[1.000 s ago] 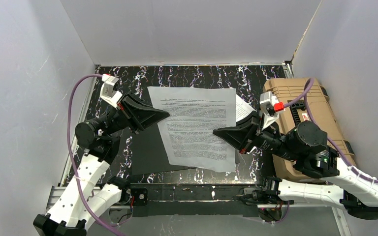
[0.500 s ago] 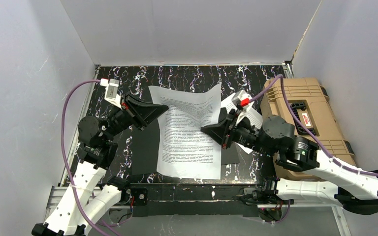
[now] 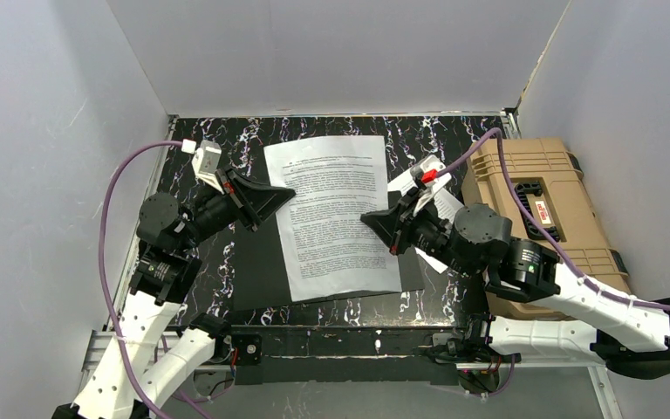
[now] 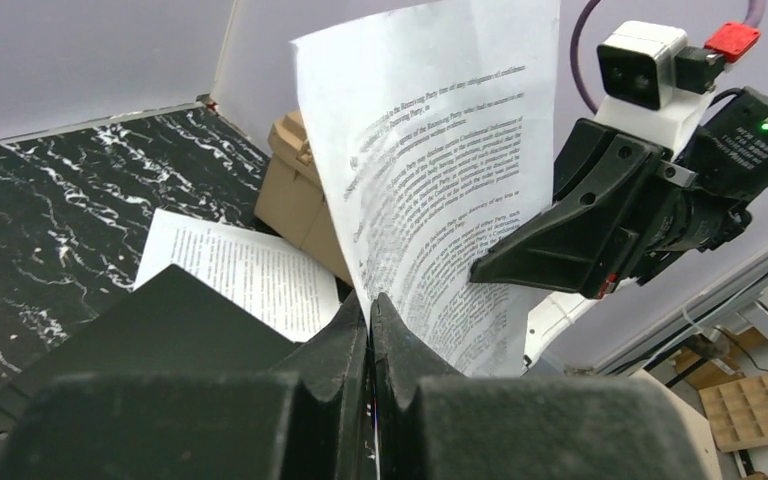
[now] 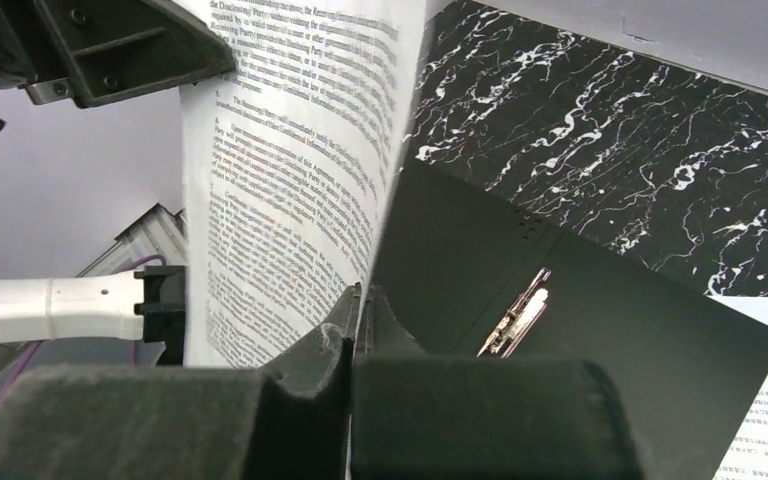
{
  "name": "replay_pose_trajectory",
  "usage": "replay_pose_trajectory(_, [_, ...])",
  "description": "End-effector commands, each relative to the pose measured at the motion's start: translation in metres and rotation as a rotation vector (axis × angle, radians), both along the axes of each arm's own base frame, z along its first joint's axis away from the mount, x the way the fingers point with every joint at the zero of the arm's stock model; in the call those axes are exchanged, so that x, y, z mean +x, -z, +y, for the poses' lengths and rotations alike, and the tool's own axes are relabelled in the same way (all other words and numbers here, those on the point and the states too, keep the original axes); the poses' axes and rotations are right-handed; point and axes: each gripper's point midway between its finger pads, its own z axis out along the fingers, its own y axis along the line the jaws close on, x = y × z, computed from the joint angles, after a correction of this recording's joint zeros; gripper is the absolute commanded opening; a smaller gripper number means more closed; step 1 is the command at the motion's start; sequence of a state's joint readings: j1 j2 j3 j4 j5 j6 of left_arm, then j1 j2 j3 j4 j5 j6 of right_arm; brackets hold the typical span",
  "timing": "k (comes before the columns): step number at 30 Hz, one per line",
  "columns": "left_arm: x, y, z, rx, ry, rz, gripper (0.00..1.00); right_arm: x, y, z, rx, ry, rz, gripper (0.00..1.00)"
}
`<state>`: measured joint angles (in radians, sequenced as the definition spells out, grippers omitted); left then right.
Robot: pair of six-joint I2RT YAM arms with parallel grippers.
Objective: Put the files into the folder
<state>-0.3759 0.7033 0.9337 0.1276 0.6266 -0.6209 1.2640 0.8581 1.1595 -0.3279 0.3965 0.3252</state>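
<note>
One sheet of the files (image 3: 336, 214), white with dense black print, hangs above the open folder (image 3: 257, 266), whose black inside faces up. My left gripper (image 3: 290, 194) is shut on the sheet's left edge and my right gripper (image 3: 368, 218) is shut on its right edge. In the left wrist view the fingers (image 4: 370, 305) pinch the sheet (image 4: 440, 180), which stands upright. From the right wrist view, the gripper (image 5: 360, 295) clamps the sheet (image 5: 290, 180) over the folder (image 5: 600, 340) and its metal clip (image 5: 515, 315). A second sheet (image 3: 440, 202) lies on the table under my right arm.
A bulky tan plastic case (image 3: 545, 209) with a black handle stands along the right wall. The marbled black table (image 3: 331, 131) is walled in white on three sides. A metal rail (image 3: 331, 340) with both arm bases runs along the near edge.
The right gripper swung left and toward the back. The sheet buckled, then drew flatter between both grippers. The left gripper shifted slightly back.
</note>
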Motion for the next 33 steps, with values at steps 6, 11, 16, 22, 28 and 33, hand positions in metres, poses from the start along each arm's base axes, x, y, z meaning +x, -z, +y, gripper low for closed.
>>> replay_pose_trajectory(6, [0.003,0.01,0.009,0.089,-0.065,0.014,0.0,0.011,-0.03,0.002,0.057,0.05,-0.052,0.01])
replay_pose_trajectory(11, [0.016,0.019,0.016,0.12,-0.141,0.051,0.15,0.014,-0.03,0.001,0.046,0.066,-0.057,0.01])
replay_pose_trajectory(16, [0.029,0.031,0.03,0.148,-0.253,0.102,0.53,0.023,-0.023,-0.005,-0.008,0.122,-0.062,0.01])
replay_pose_trajectory(22, [0.046,0.055,0.05,0.201,-0.403,0.201,0.75,0.038,-0.006,-0.003,-0.138,0.191,-0.076,0.01])
replay_pose_trajectory(28, [0.053,0.073,0.057,0.215,-0.458,0.273,0.87,0.059,0.012,0.009,-0.274,0.212,-0.066,0.01])
replay_pose_trajectory(33, [0.058,0.098,0.055,0.253,-0.461,0.356,0.92,0.094,0.031,0.021,-0.328,0.166,0.022,0.01])
